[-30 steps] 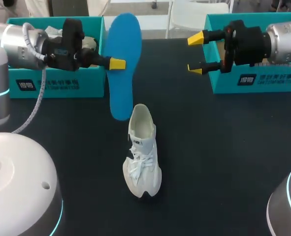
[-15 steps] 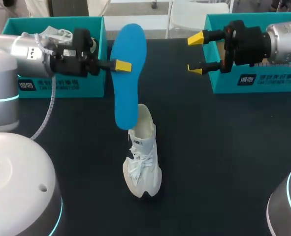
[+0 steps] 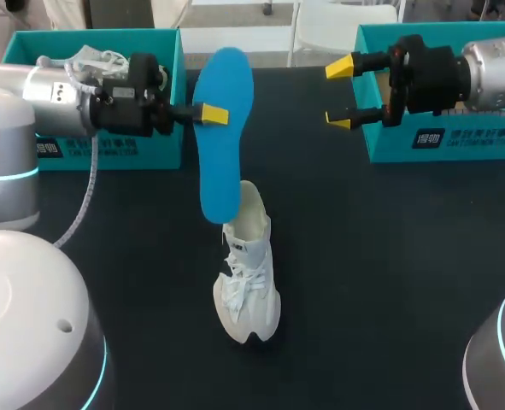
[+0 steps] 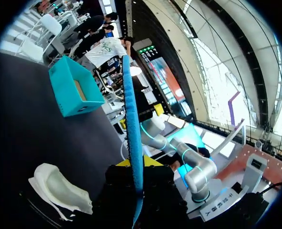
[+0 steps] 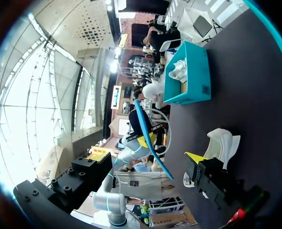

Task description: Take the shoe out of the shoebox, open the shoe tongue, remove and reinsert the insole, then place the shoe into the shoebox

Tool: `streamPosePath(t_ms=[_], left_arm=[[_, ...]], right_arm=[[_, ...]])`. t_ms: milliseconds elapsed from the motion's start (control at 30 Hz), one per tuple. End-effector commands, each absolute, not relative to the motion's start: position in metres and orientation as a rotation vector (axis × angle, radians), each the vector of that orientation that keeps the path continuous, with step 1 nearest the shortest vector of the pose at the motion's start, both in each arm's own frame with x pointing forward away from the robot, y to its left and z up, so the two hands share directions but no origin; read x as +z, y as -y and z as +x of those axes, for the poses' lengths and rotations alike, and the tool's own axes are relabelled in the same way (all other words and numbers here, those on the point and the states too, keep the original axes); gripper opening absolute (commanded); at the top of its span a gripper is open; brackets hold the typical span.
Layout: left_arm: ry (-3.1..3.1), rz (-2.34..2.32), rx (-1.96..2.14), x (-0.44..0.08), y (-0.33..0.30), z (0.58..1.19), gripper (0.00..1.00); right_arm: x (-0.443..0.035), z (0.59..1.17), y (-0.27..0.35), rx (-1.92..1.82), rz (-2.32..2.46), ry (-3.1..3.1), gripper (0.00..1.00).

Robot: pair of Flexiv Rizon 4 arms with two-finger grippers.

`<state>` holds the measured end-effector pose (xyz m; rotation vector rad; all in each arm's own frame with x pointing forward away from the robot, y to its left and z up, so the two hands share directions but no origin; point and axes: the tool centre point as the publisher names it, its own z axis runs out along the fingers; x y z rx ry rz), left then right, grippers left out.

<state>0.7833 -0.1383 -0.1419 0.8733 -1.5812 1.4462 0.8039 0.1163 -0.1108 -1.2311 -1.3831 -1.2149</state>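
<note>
The left gripper (image 3: 208,114) is clamped on the blue insole (image 3: 222,137), one yellow tip on each face, just in front of the left box (image 3: 90,145). It holds the insole above the table (image 3: 389,256), long axis running from far edge toward near edge. In the head view the insole's lower end overlaps the heel opening of the shoe (image 3: 248,265); whether they touch cannot be told.

In the left wrist view the insole (image 4: 131,119) shows edge-on, running out from the gripper (image 4: 135,163), with the shoe (image 4: 59,188) beside and below the fingers and the right box (image 4: 74,88) farther ahead.

The white shoe stands on its sole near the table's middle, outside both boxes, toe toward the near edge, laces loose.

The right gripper (image 3: 342,92) hangs above the table by the right box (image 3: 431,137) at the far right corner, fingers apart and holding nothing. From its wrist the gripper (image 5: 192,168) faces the shoe (image 5: 222,143), the insole (image 5: 150,138) and the left box (image 5: 188,76), which has something white inside.
</note>
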Motion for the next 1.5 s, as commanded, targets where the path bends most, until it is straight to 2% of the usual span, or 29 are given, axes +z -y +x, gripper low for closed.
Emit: streamPosePath(t_ms=[33, 467, 600, 1100, 1500], left_arm=[[1.445, 0.981, 1.396, -0.155, 0.153, 0.785, 0.00], [1.372, 1.053, 1.319, -0.168, 0.173, 0.802, 0.00], [1.339, 1.054, 1.291, -0.169, 0.181, 0.805, 0.00], [1.319, 1.050, 1.285, -0.166, 0.184, 0.804, 0.00], [1.319, 1.050, 1.285, -0.166, 0.184, 0.804, 0.00]], right_arm=[[-0.103, 0.798, -0.114, -1.255, -1.287, 1.442, 1.00], [-0.081, 0.774, -0.138, -1.108, -1.539, 1.762, 1.00], [-0.078, 0.764, -0.145, -0.945, -1.697, 1.798, 1.00], [-0.078, 0.764, -0.145, -0.945, -1.697, 1.798, 1.00], [-0.074, 0.765, -0.165, -0.794, -1.983, 1.941, 1.00]])
